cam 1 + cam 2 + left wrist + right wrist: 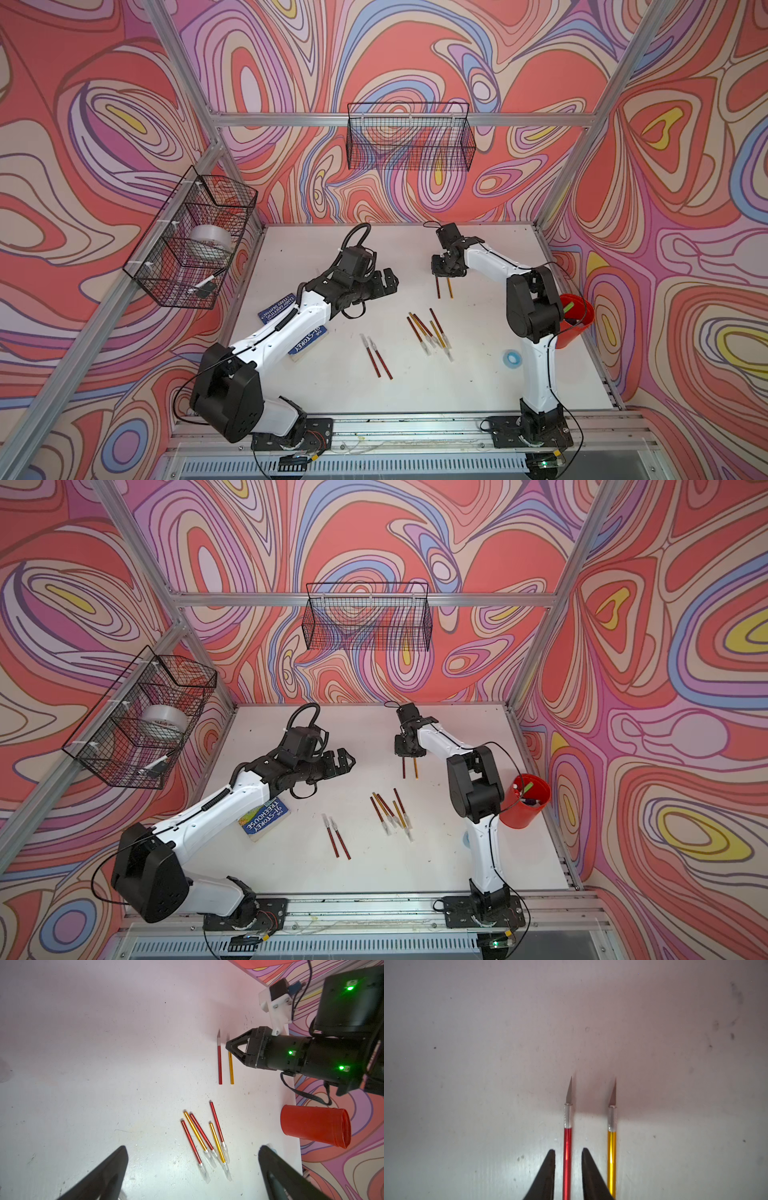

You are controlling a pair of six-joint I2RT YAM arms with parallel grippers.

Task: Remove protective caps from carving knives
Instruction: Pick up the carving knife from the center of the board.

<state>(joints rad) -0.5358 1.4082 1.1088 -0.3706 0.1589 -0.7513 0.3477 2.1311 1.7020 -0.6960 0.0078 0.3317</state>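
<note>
Because its blade is bare, the red carving knife point(567, 1147) lies on the bench point(467, 1043) between the right fingers point(548, 1169), narrowly parted and apparently clear of it, parked beside the uncapped yellow knife point(612, 1153); the left fingers point(116, 1167) gape empty, capped knives point(195, 1131) ahead.

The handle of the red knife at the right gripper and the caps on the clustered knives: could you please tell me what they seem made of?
Handle: probably anodised metal, glossy, with a bright reflected streak along it. Caps: likely plastic, translucent and milky, without sheen.
</note>
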